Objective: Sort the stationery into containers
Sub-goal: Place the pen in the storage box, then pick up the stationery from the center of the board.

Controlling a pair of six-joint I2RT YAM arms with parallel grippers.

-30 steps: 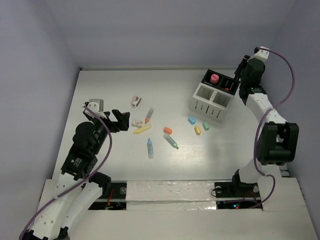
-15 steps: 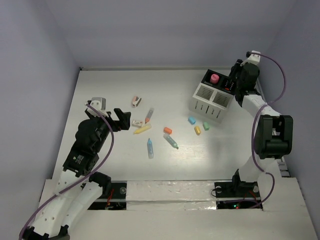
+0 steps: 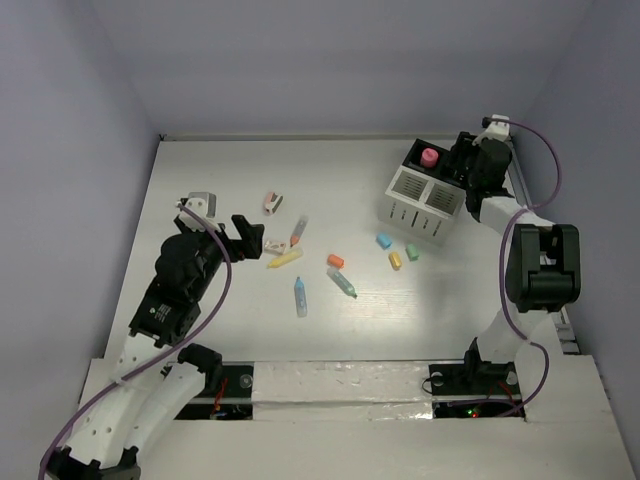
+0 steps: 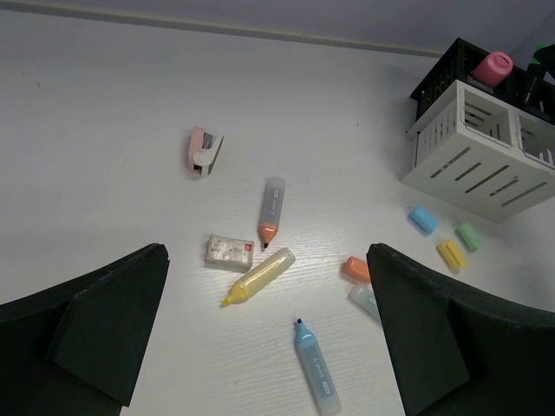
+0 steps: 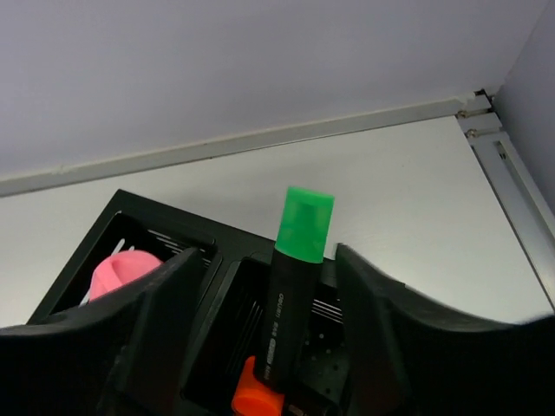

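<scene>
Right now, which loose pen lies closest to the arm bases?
The pale blue pen, lowest in the top view; the yellow pen and grey pen lie farther up.

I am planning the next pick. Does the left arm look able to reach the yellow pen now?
Probably yes. The left gripper is open and hangs near the yellow pen, which lies uncovered; a small white block and the grey pen lie close beside it.
</scene>
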